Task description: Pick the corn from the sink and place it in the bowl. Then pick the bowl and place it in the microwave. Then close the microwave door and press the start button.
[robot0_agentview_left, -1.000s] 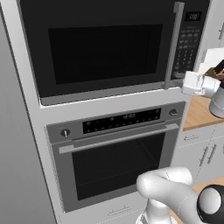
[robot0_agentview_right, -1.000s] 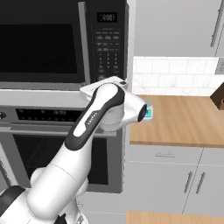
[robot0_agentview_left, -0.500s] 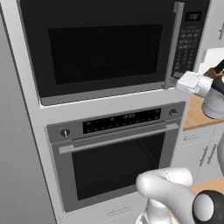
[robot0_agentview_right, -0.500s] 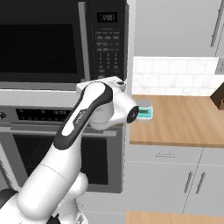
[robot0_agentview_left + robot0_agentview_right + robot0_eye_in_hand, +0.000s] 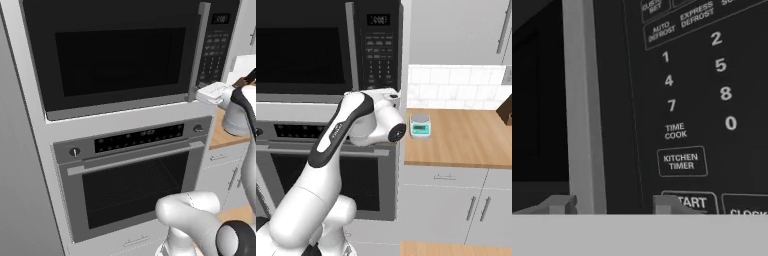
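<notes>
The jaws stand apart with nothing between them: in the hand view the two finger tips rise at the bottom edge, one at lower left against the steel handle (image 5: 582, 100) and one at lower centre, its tip (image 5: 664, 204) overlapping the left end of the START button (image 5: 692, 201). The gripper (image 5: 609, 205) is held close to the keypad strip (image 5: 697, 90), whose digits and the TIME COOK and KITCHEN TIMER labels run up the right half of that frame. In the left base view the gripper (image 5: 212, 93) sits at the right edge, just beside the bottom of the handle, at the lower corner of the microwave (image 5: 130, 55). The microwave door (image 5: 117, 60) lies flush with the frame, shut, taking up the upper part of that picture, with its dark window in the middle. Below it is the oven (image 5: 135, 180), centre to lower left. In the right base view the white arm (image 5: 331, 165) climbs from the lower left and bends toward the keypad at upper centre; a small kitchen scale (image 5: 419, 125) rests on the wooden counter (image 5: 466, 140) at centre right.
</notes>
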Tool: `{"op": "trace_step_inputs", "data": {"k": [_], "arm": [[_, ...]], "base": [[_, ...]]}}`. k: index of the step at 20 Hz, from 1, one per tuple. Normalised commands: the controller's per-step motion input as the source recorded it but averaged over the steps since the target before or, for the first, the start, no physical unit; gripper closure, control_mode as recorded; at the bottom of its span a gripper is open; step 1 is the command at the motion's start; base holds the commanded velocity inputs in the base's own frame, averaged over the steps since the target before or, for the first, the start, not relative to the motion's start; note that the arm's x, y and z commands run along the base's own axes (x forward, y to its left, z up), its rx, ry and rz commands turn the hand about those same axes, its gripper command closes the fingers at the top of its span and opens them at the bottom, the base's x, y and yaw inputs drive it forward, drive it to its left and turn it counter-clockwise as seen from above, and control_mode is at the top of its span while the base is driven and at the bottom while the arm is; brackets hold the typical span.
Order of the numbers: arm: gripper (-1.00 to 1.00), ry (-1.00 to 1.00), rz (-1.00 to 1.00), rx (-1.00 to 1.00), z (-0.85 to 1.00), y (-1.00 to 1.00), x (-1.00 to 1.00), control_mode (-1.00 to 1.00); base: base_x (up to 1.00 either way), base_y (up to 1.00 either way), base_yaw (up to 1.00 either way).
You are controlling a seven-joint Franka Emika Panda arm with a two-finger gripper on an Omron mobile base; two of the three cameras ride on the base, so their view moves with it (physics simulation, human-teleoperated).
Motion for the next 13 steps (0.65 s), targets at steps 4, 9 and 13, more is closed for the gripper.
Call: {"op": "trace_step_inputs", "data": {"k": [4,9,13], "arm": [[-1.00,-0.04,-0.09,0.00,-0.06,0.00,-0.56,-1.00],[-1.00,-0.19,0.00,0.00,-0.01,0.05,-1.00,-1.00],[-1.00,-0.15,0.00,0.00,0.03,0.02,-1.00,-1.00]], "base": [[0.00,0.00,0.00],[0.00,0.00,0.00],[0.00,0.00,0.00]]}}
